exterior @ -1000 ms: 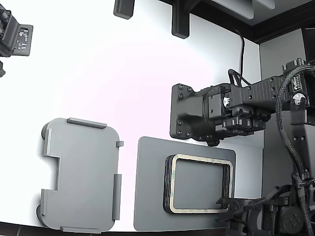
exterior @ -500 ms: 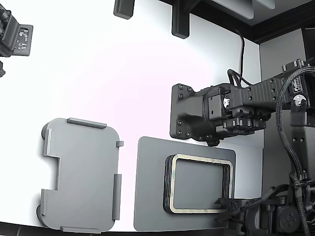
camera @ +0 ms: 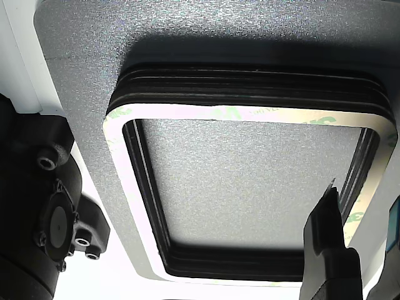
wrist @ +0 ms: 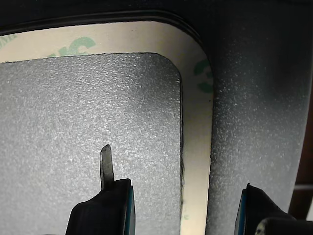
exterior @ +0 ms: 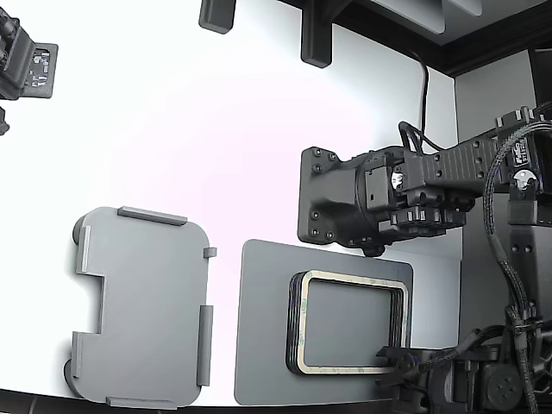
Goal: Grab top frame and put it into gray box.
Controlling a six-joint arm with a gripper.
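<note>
The top frame [exterior: 349,278] is a thin cream frame with greenish smudges, lying on a dark-edged stack [camera: 250,87] of like frames. In the exterior view the stack sits at the lower right. The gray box [exterior: 142,302], a light tray with raised tabs, lies empty at the exterior view's lower left. My gripper [exterior: 390,354] is low at the frame's near right corner. In the wrist view my gripper [wrist: 181,196] is open. A thin-bladed finger [wrist: 107,166] is inside the frame's opening, the other finger [wrist: 254,208] outside, with the frame's strip [wrist: 198,122] between them.
The stack rests on a darker gray flat mat [exterior: 263,328]. A second arm's bulky black head [exterior: 345,198] hangs above the mat's far edge. Black fixtures [exterior: 315,34] stand along the white table's back, and a camera mount [exterior: 26,65] at the far left.
Almost nothing differs. Cables and the arm body at the exterior view's lower right have shifted slightly, while the gripper stays at the frame's corner.
</note>
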